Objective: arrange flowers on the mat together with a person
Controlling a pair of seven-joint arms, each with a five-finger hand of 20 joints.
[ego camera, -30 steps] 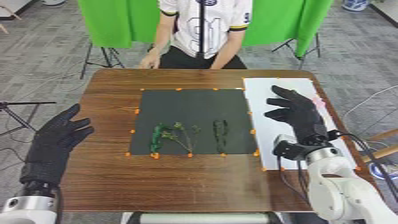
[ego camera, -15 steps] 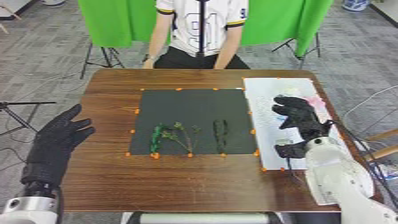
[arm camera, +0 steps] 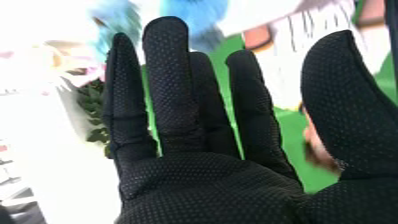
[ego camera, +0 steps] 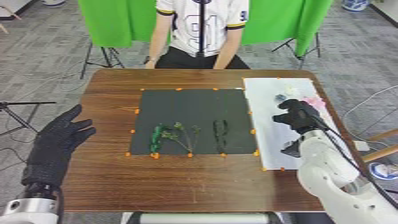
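Though counting bright green sprig [ego camera: 155, 136], branching sprig [ego camera: 179, 126] and dark green sprig [ego camera: 220, 134] as laid on near part of black mat [ego camera: 188, 107], judging arrangement only partly done. Listing right of mat, apparently awaiting placement: pink flower [ego camera: 314, 102], blue flower [ego camera: 281, 97]. Noting right of mat: right hand [ego camera: 296, 114], fingers straight, nothing gripped; left of mat: left hand [ego camera: 59, 142], open, empty.

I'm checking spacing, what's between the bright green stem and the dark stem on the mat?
A branching green sprig lies between the bright green stem and the dark stem, in the head view.
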